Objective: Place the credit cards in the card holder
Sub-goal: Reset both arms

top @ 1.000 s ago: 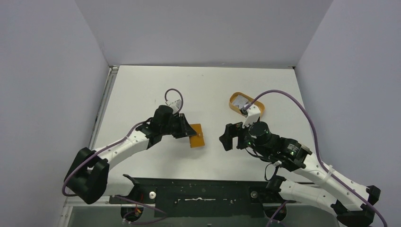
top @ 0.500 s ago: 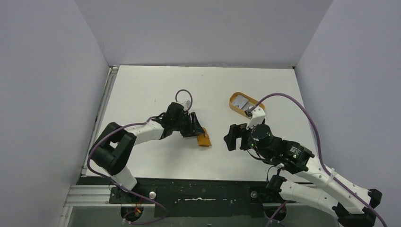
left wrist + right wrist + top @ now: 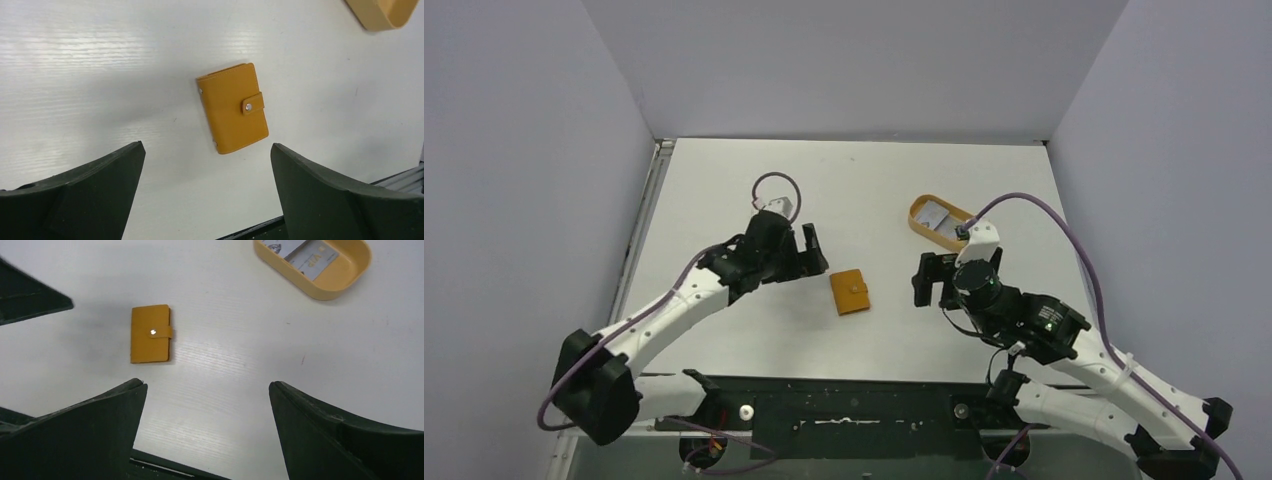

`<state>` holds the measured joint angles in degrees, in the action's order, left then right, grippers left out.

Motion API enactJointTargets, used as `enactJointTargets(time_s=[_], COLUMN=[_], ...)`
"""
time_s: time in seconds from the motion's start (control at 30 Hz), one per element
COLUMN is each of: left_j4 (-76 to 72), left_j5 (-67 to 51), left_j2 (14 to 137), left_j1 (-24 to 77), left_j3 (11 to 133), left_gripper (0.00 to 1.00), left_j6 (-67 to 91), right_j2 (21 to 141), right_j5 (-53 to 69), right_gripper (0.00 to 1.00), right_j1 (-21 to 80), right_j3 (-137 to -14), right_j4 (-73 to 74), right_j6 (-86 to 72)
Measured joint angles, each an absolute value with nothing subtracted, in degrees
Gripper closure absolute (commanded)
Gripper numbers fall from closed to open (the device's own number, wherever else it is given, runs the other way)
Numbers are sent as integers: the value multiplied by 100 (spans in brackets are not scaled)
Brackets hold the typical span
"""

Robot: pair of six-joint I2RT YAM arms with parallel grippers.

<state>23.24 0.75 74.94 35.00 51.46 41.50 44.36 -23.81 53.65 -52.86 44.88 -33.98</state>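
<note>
Left tool (image 3: 814,250) has let go of the card holder (image 3: 851,292) and backed off. Half a second earlier it sat on the holder; now its jaws stand wide and hold nothing. The holder has gone from tipped in the grip to flat on the worktop (image 3: 724,180), close to where it was. The right tool (image 3: 932,278) has edged slightly toward the tray and stayed wide and empty.

Left wrist view: the holder (image 3: 232,107) lies just ahead of the left tool (image 3: 206,149), apart from both fingers. It is folded, with the snap tab fastened. Its long axis runs roughly along the tool's reach, across the line between the fingers.

Right wrist view: the holder (image 3: 150,333) is ahead and left of the right tool (image 3: 207,385), farther off.

Left tool is the nearer to the holder.

The credit cards (image 3: 310,252) lie in the orange tray (image 3: 320,290), beyond the right tool, so that arm is nearer them.

Judgement: the tab must be unsnapped before any card can go in.
</note>
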Motion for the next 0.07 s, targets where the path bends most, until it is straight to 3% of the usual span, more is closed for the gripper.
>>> enactJointTargets(time_s=[0.07], left_j4=[2545], left_j5=[390], left_j2=[7017], left_j1=[3583], left_j3=[5137], left_gripper=[3], left_j6=[4095], right_j2=[4471], right_j5=[-2670], right_gripper=[0], right_j1=[5365], right_j3=[-5334], right_j4=[4558], right_j6=[-3511])
